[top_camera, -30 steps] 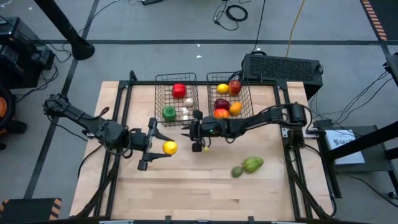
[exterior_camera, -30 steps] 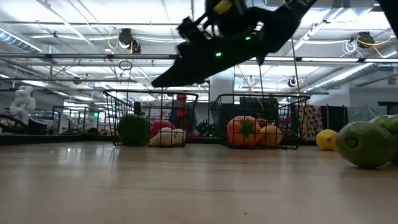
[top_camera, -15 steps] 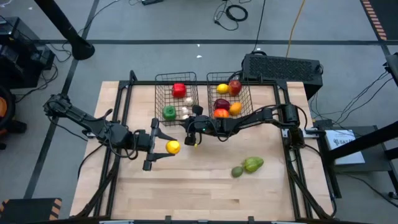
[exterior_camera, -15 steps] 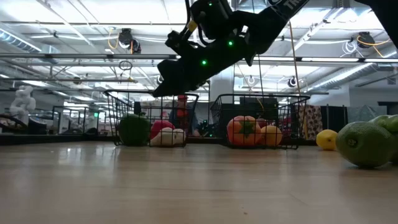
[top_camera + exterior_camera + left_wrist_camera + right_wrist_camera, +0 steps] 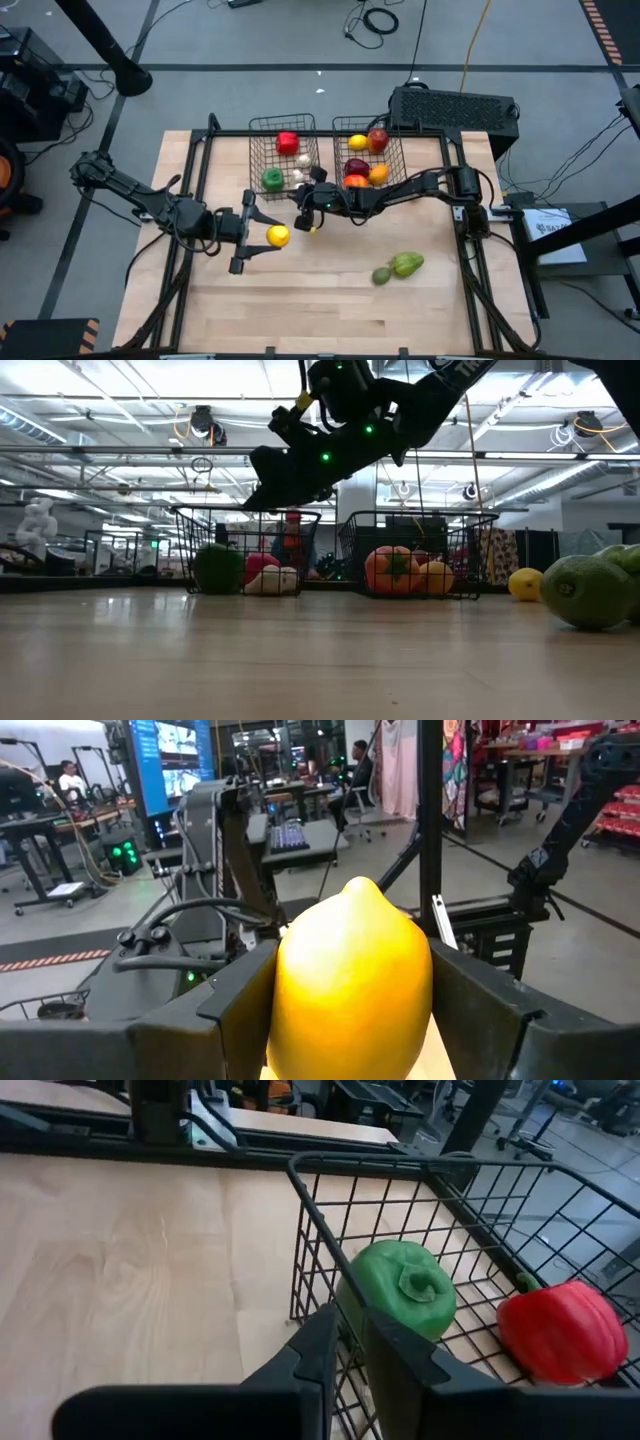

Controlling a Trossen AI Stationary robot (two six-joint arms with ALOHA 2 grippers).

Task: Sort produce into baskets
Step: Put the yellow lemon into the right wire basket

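Grey floor (image 5: 300,40) crossed by cables (image 5: 375,20), ceiling lights (image 5: 200,420) above distant desks (image 5: 40,820).

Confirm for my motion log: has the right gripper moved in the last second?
Yes. The right gripper moved toward the left basket.

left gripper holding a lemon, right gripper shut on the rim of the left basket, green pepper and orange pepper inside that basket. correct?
Nearly. The left gripper holds the lemon, and the right gripper is shut on the left basket's rim. But beside the green pepper lies a red pepper, not an orange one, as the right wrist view shows.
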